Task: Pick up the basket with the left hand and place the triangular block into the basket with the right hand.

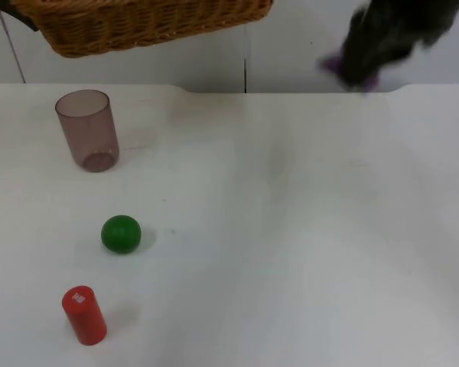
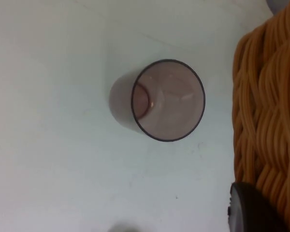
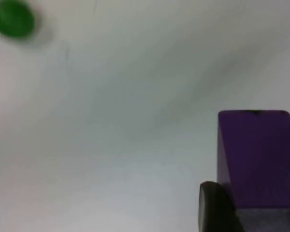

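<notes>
Basket: woven orange-brown wicker basket [image 1: 149,23] is lifted off the white table top [image 1: 291,229], hanging above its far left part, before the grey partition wall [image 1: 291,53]; its woven wall [image 2: 268,116] also shows in the left wrist view.
Left gripper: one black fingertip [image 2: 249,208] lies against the basket's wall, holding it; the other finger is hidden.
Right gripper [image 1: 352,73]: raised over the table's far right edge, blurred; its fingers are closed on the block, one black fingertip [image 3: 215,208] pressed against the block's side.
Block: purple triangular block [image 3: 256,159] sits in the right gripper, well apart from the basket.
Cup: translucent brownish plastic cup [image 1: 88,130] stands upright below the basket.
Ball: green ball [image 1: 121,234] lies nearer than the cup.
Cylinder: red cylinder [image 1: 84,315] stands near the table's front left.
</notes>
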